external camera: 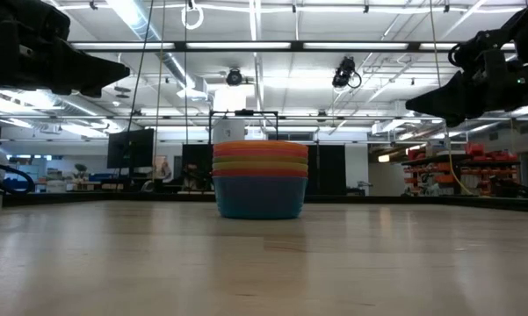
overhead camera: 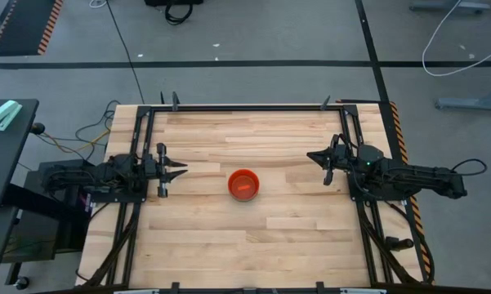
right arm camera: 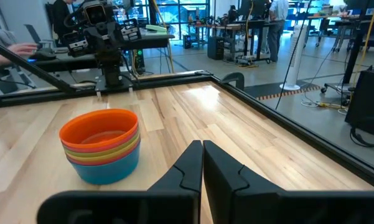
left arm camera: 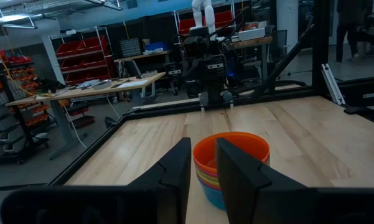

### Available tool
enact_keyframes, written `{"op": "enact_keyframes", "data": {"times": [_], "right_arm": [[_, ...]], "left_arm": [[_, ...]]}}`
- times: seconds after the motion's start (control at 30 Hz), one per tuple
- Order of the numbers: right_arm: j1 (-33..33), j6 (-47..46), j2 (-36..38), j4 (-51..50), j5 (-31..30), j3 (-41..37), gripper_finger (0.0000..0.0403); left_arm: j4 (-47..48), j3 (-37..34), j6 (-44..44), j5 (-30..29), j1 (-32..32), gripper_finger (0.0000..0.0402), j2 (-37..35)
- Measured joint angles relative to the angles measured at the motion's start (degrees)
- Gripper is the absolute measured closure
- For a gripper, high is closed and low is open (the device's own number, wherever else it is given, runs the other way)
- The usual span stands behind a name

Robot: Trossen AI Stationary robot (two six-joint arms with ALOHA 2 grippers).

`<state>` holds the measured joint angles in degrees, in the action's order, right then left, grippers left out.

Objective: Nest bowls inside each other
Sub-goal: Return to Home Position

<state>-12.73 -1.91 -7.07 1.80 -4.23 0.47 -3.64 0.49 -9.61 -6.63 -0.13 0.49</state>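
Fingers [left arm camera: 174,174] of left gripper [left arm camera: 203,144] hover over wooden table [left arm camera: 143,143], shelves [left arm camera: 81,45] beyond.

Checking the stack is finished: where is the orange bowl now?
High view: the orange bowl tops the stack at the middle of the table, between the left gripper and the right gripper, touching neither.

A butcher-block table [overhead camera: 294,131] stands on a grey floor [overhead camera: 253,82], with black tape lines [overhead camera: 229,64] crossing the floor just outside the table. Beyond the table, shelves of red bins [left arm camera: 87,48] stand behind a long workbench [left arm camera: 93,86]. Strip lights [external camera: 378,46] run across the ceiling above the table.
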Motion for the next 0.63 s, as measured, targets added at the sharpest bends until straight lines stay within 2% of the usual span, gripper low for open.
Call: {"op": "enact_keyframes", "data": {"times": [0.37, 0.63], "right_arm": [[0.0, 0.0, 0.0, 0.0, 0.0, 0.0, 0.0384], [0.0, 0.0, 0.0, 0.0, 0.0, 0.0, 0.0384]], "left_arm": [[0.01, 0.0, 0.0, 0.0, 0.0, 0.0312, 0.0], [0.0, 0.0, 0.0, 0.0, -0.01, 0.0321, 0.0]]}}
